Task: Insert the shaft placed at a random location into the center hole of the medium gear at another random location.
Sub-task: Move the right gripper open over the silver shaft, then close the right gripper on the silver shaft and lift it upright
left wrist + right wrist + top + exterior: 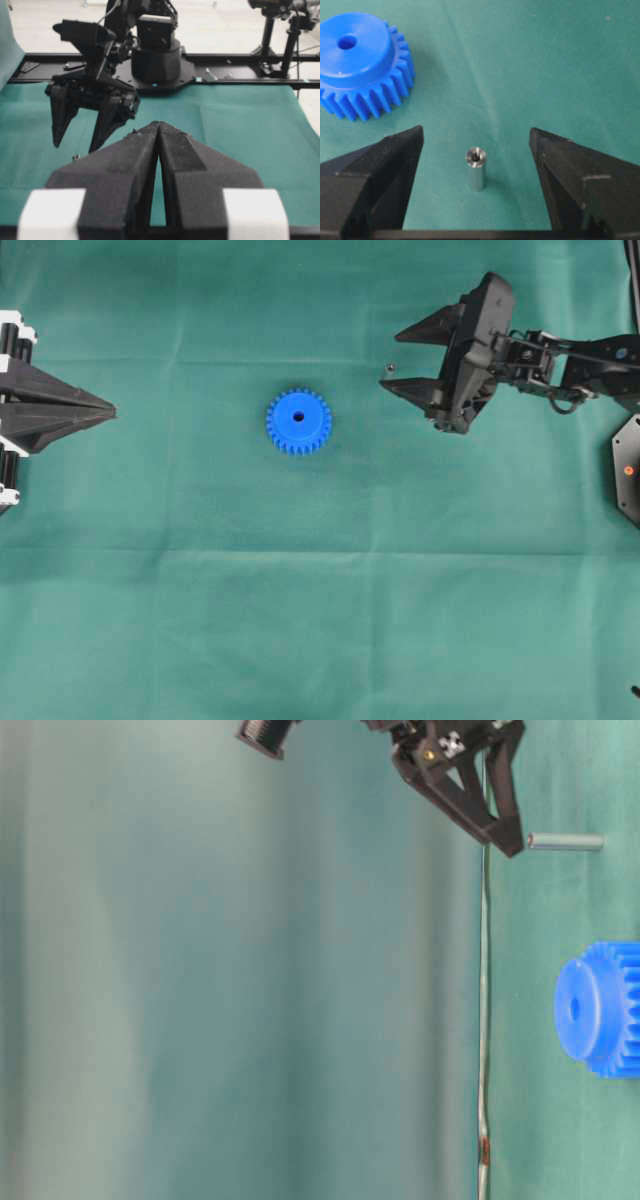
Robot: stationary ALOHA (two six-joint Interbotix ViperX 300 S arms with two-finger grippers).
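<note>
Green cloth covers the whole work surface, smooth apart from faint fold lines. On it the shaft stands upright, a short silver-grey pin with its shiny end face turned up; in my right wrist view it sits at the centre, between my two black fingers and touching neither. Overhead, the shaft shows only as a small grey dot at about 2 o'clock from the medium gear, well apart from it. The gear is bright blue, lies flat near the middle of the cloth, teeth all round, raised hub uppermost, and its center hole shows dark and unfilled. In the right wrist view the medium gear lies at 10 o'clock from the pin.

My right gripper has its jaws spread wide and holds nothing; overhead its two fingertips bracket the pin, one at 12 o'clock of it and one at 6 o'clock. The table-level view, which is turned on its side, shows the shaft just beside one fingertip of the right gripper.

My left gripper rests at 9 o'clock of the gear, far from it, its fingers pressed together on nothing.
</note>
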